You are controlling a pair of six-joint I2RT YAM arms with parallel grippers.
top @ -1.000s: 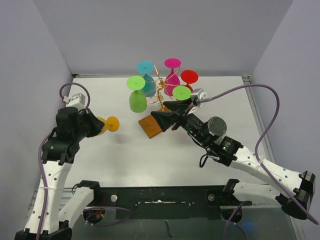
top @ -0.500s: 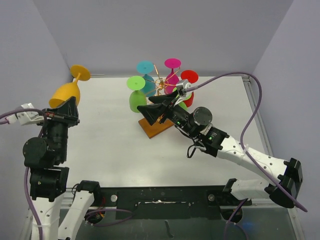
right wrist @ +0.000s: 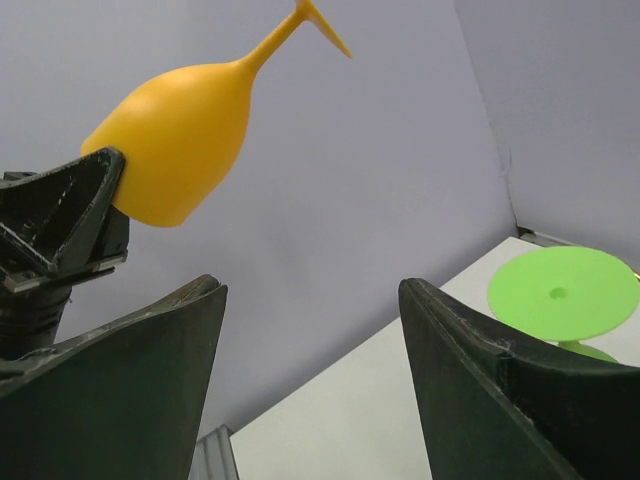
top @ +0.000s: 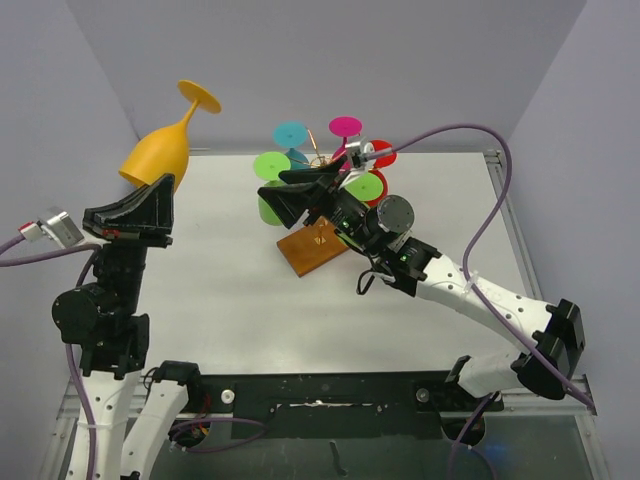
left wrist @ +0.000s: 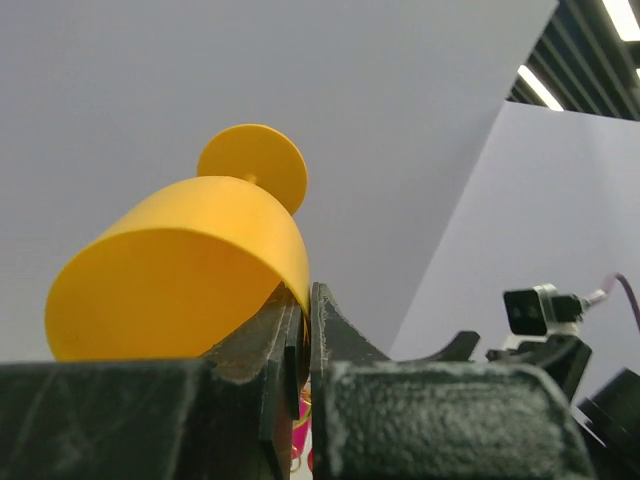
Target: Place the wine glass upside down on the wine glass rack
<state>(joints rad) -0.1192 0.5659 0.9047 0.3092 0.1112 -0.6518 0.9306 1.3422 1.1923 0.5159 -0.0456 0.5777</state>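
— Well, our left claw point(top: 152, 195) pinches the orange wine glass point(top: 162, 150) by its rim, raised high at left, foot up.
— Right claw point(top: 285, 195) gapes empty by the wine glass rack point(top: 315, 250). We should take the stem squarely before releasing the rim.

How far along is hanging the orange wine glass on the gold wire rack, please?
Done: five coloured glasses hang upside down on the gold wire rack. In hand: the left gripper is shut on the rim of the orange plastic wine glass, raised, foot up. Left: hanging it; the right gripper is open beside the rack.
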